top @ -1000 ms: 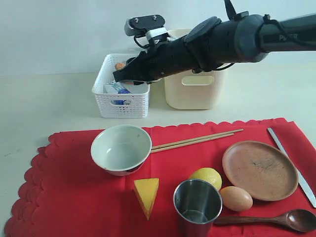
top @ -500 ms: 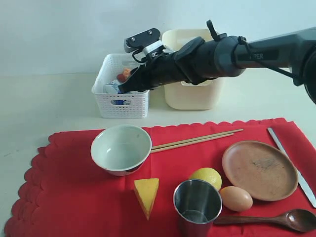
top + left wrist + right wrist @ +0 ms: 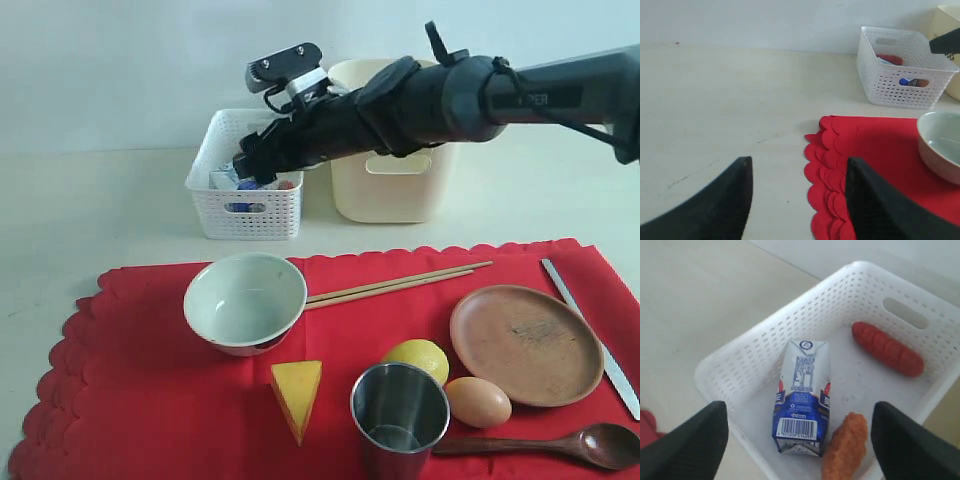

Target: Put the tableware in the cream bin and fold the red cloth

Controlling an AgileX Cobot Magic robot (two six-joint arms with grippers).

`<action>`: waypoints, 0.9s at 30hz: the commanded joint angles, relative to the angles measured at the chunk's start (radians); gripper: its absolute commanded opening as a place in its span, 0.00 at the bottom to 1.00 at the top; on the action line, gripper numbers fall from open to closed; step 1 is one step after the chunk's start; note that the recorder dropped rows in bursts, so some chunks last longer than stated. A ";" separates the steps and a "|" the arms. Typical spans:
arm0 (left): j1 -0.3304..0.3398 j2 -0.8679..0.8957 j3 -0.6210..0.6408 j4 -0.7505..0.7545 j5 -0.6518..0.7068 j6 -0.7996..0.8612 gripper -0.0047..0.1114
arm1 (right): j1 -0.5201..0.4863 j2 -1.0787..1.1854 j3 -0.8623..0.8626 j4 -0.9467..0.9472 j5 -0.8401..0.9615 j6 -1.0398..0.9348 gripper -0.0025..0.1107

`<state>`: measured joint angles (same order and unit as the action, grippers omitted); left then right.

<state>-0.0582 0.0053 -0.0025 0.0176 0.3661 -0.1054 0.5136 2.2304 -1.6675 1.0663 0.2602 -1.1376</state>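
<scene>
Red cloth [image 3: 150, 400] lies flat and unfolded on the near part of the table [image 3: 100, 200]. On it: bowl [image 3: 245, 300] at left, chopsticks [image 3: 400, 282] just right of it, plate [image 3: 525, 345] at right, knife [image 3: 590, 330] along the right edge, steel cup [image 3: 400, 415] near centre, spoon [image 3: 560, 446] near right. Cheese [image 3: 297, 395], lemon [image 3: 418, 358] and egg [image 3: 478, 402] sit among them. Cream bin [image 3: 395, 190] stands far, off the cloth, just right of the white basket [image 3: 245, 205]. Right tool [image 3: 800, 412] hangs over the basket, fingers wide apart, gripping nothing; carton [image 3: 802, 397] and sausage [image 3: 887, 349] lie below it. Left tool [image 3: 799, 165] is by the cloth's left edge, fingers apart, empty.
</scene>
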 commanded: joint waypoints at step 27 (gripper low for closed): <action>0.002 -0.005 0.003 -0.001 -0.010 -0.005 0.51 | -0.001 -0.593 0.371 -1.075 0.409 0.969 0.02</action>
<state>-0.0582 0.0053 -0.0025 0.0176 0.3661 -0.1054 0.5136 1.7233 -1.3868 0.0185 0.7137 -0.1805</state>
